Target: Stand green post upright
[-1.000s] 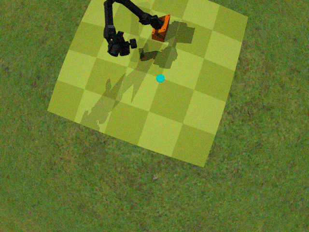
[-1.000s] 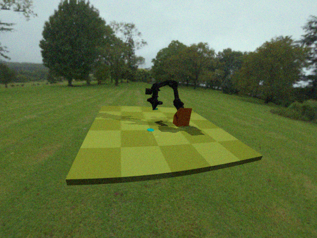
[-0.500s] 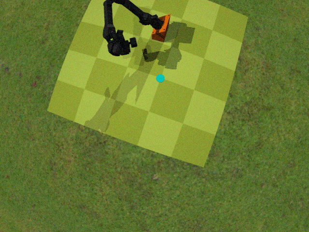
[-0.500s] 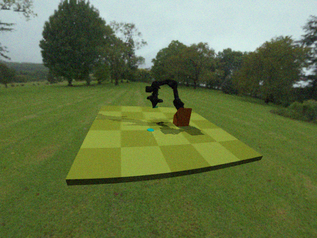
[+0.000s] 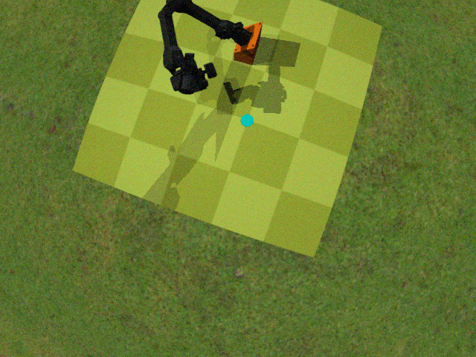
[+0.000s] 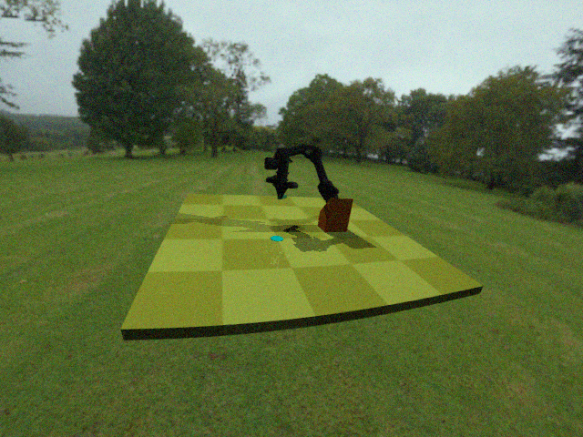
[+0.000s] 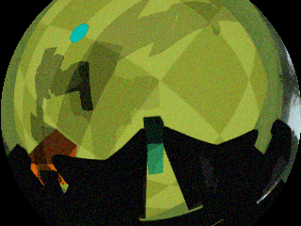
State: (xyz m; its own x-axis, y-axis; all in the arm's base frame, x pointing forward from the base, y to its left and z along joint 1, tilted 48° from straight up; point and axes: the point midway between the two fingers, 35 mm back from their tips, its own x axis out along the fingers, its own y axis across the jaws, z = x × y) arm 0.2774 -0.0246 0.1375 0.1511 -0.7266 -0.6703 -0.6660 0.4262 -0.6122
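The arm (image 5: pixel 169 34) was black throughout. Its base block (image 5: pixel 248 42) was orange on top and darker rust-brown on its sides. The platform (image 5: pixel 250 215) carried a checker pattern in 2 shades, pale yellow-green and deeper olive, crossed by darker shadow patches. The circle (image 5: pixel 246 120) was cyan. The post (image 7: pixel 153 151) showed teal-green. The grass (image 5: pixel 115 288) was mottled green.

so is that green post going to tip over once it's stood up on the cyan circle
Probably somewhat tippy: in the wrist view the green post looks slim and long between the gripper fingers, so its end face is likely small. It looks stiff and straight-edged, so it should not sag or roll when stood on end. The cyan circle lies on the flat checkered mat, which should help.
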